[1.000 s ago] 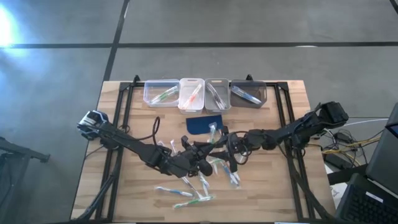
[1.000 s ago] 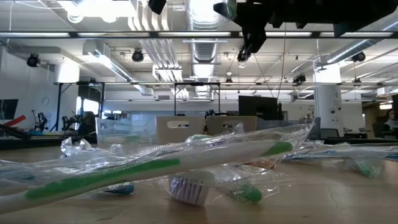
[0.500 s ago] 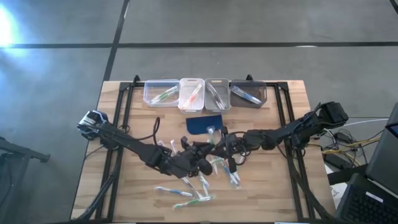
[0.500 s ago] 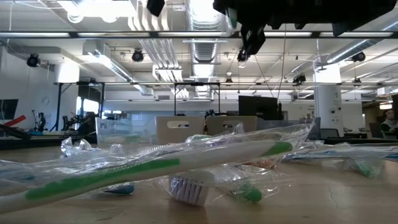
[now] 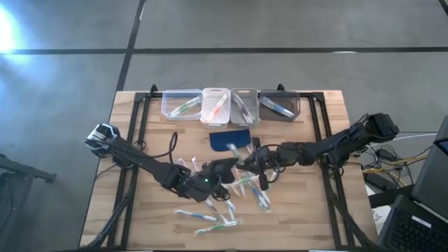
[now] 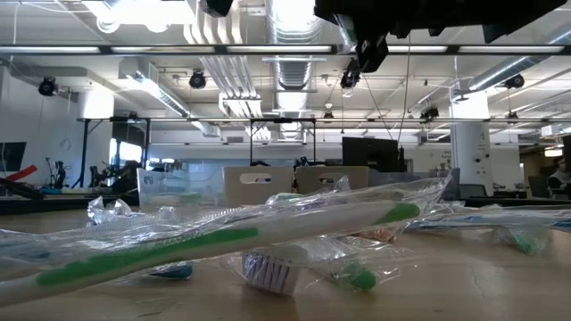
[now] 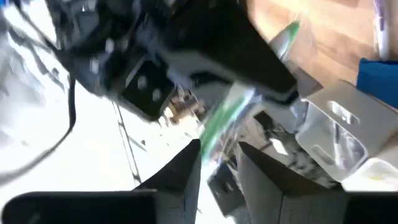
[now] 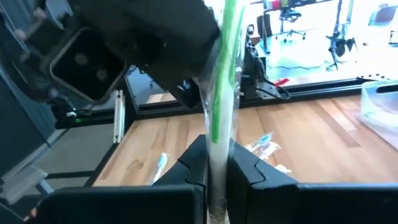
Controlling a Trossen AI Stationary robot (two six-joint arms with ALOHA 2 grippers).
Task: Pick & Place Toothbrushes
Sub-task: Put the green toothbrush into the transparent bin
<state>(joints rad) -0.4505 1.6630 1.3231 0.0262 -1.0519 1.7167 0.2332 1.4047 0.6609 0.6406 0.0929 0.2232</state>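
Both arms meet over the middle of the bench, and the action is a handoff in the air. The right tool has its fingers pressed together on a green-striped wrapped toothbrush, the stick rising straight up between them in the right wrist view. From above, that right tool sits just past centre toward 3 o'clock, with its arm running out to the bench's 3 o'clock edge. The left tool is right beside it on the 9 o'clock side, its arm trailing back toward 10 o'clock. In the left wrist view the left tool has its fingers spread, a gap showing between them, and the same green brush stands just beyond that gap; whether they touch it I cannot tell. The blue pad lies just toward 12 from the two tools. Loose toothbrushes in clear wrap are scattered from centre down toward 6 o'clock. Along the 12 o'clock edge stand four bins in a row, each with a brush or two inside. At bench level, a green-handled wrapped brush lies across the foreground, with a bristle head beneath it.
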